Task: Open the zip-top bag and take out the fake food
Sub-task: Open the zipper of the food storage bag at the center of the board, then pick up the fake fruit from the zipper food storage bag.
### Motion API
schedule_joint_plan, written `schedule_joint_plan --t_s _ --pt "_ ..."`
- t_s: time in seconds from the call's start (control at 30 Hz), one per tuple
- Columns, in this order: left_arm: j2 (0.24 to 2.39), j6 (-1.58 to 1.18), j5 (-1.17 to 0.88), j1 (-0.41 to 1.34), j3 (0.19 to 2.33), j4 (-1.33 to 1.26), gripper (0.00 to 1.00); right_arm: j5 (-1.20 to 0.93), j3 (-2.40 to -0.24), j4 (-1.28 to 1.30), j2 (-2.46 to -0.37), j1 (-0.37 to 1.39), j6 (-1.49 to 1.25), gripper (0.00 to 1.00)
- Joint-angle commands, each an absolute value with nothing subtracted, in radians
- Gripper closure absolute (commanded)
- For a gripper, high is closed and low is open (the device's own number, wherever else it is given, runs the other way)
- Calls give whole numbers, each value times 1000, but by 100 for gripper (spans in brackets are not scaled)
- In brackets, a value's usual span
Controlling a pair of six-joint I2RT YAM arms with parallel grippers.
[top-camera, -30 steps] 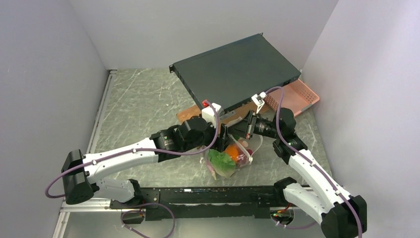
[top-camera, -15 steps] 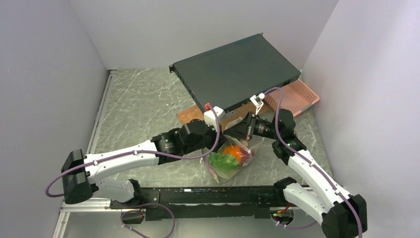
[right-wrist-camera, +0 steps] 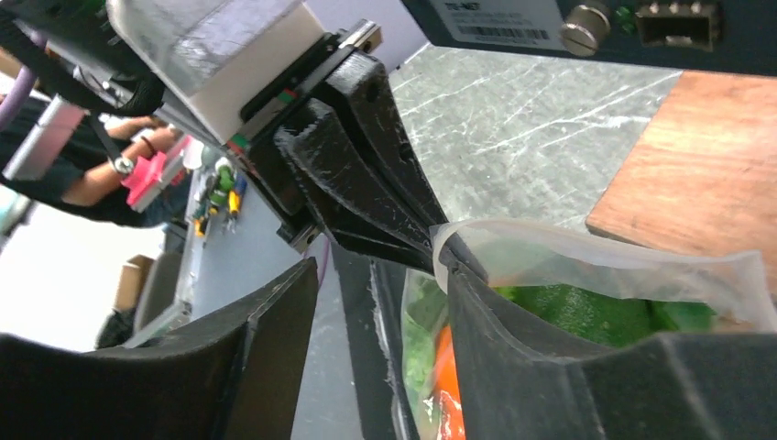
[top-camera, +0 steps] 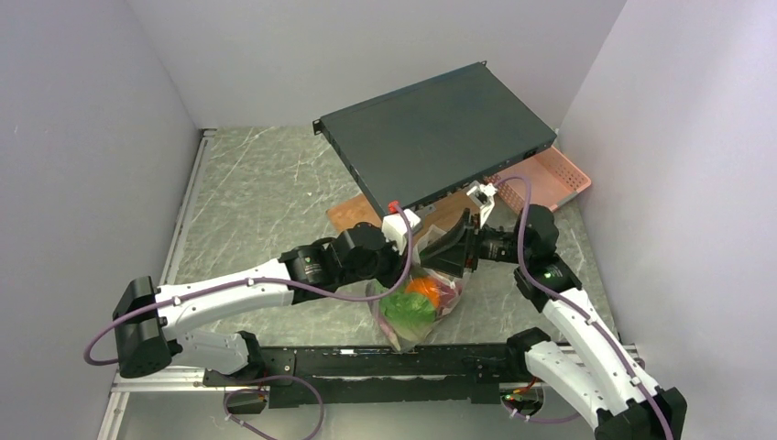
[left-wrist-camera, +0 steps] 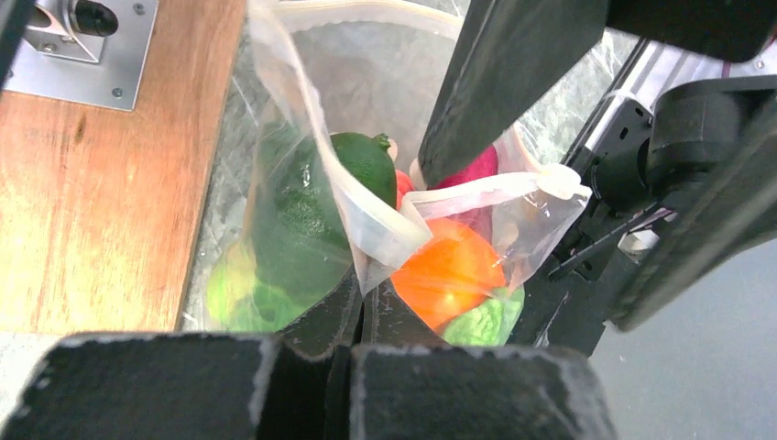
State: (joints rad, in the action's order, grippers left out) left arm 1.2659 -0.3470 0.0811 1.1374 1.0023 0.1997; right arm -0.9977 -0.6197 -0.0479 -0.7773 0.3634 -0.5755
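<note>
- The worktop is grey-green stone-patterned sheet with pale veins. A metal rail runs along its 9 o'clock edge.
- Plain pale walls close it in at 9, 12 and 3 o'clock.
- A flat black box lies askew toward 12 to 1 o'clock. Its far corner overlaps a pink lattice basket that sits against the 3 o'clock wall.
- A wooden board shows from under the box's near edge, close to the middle of the worktop.
- The zip-top bag hangs between the two arms, toward 6 o'clock from the board and near the front edge. Its mouth faces up and its lower end is by the worktop.
- The toy food is inside the bag. It includes an orange piece, a round dark green piece, a magenta piece and a leafy light green piece.
- The left tool is clenched on the 9 o'clock side of the bag's rim, with the film pinched flat between its fingers.
- The right tool is released, with its jaws standing apart. In the left wrist view one of its dark fingers reaches down at the bag's mouth, just beside the magenta piece. I cannot tell whether it touches the film.
- In the right wrist view the bag's rim lies against the inner face of the finger at 3 o'clock, and nothing is clamped.
</note>
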Motion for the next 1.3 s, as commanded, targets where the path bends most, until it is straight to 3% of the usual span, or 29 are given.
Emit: schedule_joint_plan --t_s 0.0,0.17,0.37,0.57,0.77,1.03,1.2,1.27 --pt "1216 -252 14 1138 1022 214 100 -1138 -714 133 -747 321 -269 42" --pt "1181 -150 -17 1137 1032 264 100 -1179 -773 394 -782 235 -30 42" --pt "1144 -50 -95 1103 1056 318 100 -1108 -786 480 -819 153 180 42" --pt "1161 -12 -172 1059 1100 361 100 -1084 -803 541 -838 131 386 27" --pt "1190 43 -227 1049 1131 360 100 -1029 -757 496 -852 132 379 18" --pt "1206 58 -269 1042 1113 319 100 -966 -630 297 -871 133 162 22" --pt "1210 33 -310 1034 1082 255 100 -1023 -590 209 -869 135 125 42" --pt "1217 19 -329 1032 1073 228 100 -1034 -585 163 -867 137 80 42"
